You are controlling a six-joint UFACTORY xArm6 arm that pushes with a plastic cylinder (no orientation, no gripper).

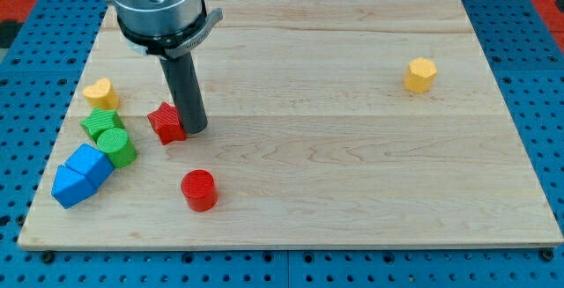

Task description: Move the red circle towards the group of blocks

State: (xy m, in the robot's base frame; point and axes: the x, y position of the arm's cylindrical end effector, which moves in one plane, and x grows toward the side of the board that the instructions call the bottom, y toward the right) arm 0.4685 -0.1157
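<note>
The red circle [199, 189] is a short red cylinder near the view's bottom, left of centre. My tip [195, 130] rests on the board above it, touching the right side of a red star block [166, 122]. The group lies at the view's left: a yellow heart block [100, 92], a green star block [99, 122], a green cylinder [115, 145], a blue block [91, 162] and a blue block [68, 187]. The red circle stands apart from the group, to its right.
A yellow hexagon block [420, 75] sits alone at the view's upper right. The wooden board [352, 173] lies on a blue pegboard surface. The arm's grey body [159, 6] hangs over the board's upper left.
</note>
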